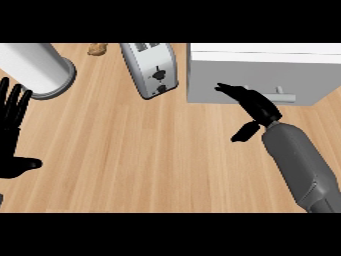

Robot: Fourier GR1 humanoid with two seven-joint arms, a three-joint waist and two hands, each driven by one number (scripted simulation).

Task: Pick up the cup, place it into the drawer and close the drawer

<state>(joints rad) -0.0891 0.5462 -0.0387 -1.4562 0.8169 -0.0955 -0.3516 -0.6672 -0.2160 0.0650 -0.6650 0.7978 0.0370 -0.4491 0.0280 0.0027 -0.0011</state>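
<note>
Right hand (pixel 248 102) — fingers straight — at drawer (pixel 265 75)

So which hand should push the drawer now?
Probably the right hand. Its fingers already lie against the front of the grey drawer unit, close to the handle. The left hand rests open at the view's left edge, far off.

One wooden desk (pixel 151 165), bearing one toaster (pixel 151 70), one white cylinder on a grey base (pixel 33 67), one grey drawer unit (pixel 269 72) with one handle (pixel 282 95). One small brown item (pixel 97 49) at the far edge, kind unclear. Two black hands: left hand (pixel 2 135), right hand (pixel 250 102).
</note>
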